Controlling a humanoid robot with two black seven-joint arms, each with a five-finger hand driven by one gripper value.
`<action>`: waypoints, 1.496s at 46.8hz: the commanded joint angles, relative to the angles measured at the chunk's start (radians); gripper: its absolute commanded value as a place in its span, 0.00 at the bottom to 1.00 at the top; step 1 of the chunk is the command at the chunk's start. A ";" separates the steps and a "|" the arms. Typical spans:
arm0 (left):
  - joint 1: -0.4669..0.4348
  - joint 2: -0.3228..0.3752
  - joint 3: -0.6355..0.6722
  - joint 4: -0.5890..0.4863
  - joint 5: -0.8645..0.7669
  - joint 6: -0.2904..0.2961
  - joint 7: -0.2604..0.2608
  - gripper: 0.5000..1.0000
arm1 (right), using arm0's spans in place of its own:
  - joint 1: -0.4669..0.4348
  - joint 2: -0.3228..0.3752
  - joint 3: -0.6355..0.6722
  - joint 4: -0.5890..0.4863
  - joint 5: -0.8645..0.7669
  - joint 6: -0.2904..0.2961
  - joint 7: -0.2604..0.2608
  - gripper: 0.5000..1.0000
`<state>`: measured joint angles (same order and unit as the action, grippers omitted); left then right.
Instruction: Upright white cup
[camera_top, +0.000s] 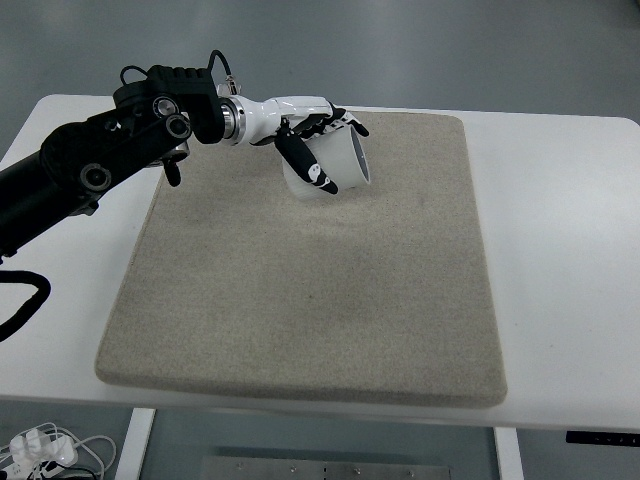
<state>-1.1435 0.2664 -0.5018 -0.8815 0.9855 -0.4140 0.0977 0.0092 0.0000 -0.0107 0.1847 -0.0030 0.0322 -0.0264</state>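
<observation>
Your black left arm reaches in from the left edge over the far part of the beige felt mat on the white table. The white-and-black five-fingered left hand is clasped around the white cylindrical cup. The cup sits tilted in that grip, mouth facing right, raised above the mat.

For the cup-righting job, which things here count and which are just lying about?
Part of the job:
white cup, tilted in the grasp
left hand, holding the cup
grey mat under it

Lying about:
small grey object at the table's far edge
white cables below the table
</observation>
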 joint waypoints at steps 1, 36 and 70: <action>0.013 0.008 -0.020 0.015 -0.079 0.001 -0.019 0.07 | 0.000 0.000 0.000 0.001 0.000 0.000 0.000 0.90; 0.254 0.002 -0.337 0.085 -0.292 0.009 -0.346 0.07 | 0.000 0.000 0.000 -0.001 0.000 0.000 0.000 0.90; 0.298 -0.141 -0.288 0.288 -0.294 0.112 -0.709 0.08 | 0.000 0.000 0.000 0.001 0.000 0.000 0.000 0.90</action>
<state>-0.8452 0.1369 -0.8120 -0.6105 0.6911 -0.3250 -0.6112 0.0092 0.0000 -0.0108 0.1849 -0.0031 0.0322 -0.0262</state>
